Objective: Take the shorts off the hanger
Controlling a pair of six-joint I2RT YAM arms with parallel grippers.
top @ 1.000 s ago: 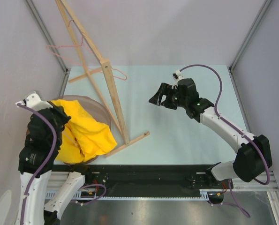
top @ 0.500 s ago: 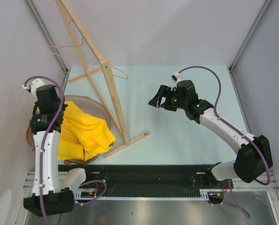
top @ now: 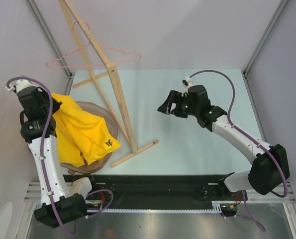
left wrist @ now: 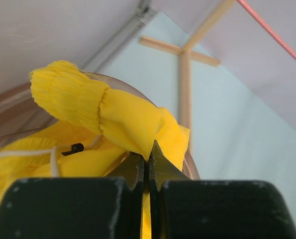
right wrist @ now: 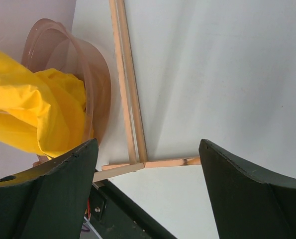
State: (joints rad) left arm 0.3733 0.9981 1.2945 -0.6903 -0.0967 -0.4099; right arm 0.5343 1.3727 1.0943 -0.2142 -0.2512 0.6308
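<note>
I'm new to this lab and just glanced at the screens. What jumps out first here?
The bright yellow shorts, heaped over a brownish see-through bowl at the left, with the left gripper shut on a fold of them. Next, the bare pink hanger hanging on the wooden rack behind, and the right gripper open above the table.

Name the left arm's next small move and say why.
Probably open the left gripper and drop the bright yellow fabric shorts into the brown translucent bowl: its jaws pinch the fabric above the bowl, and the thin pink wire hanger hangs bare on the wooden rack.
</note>
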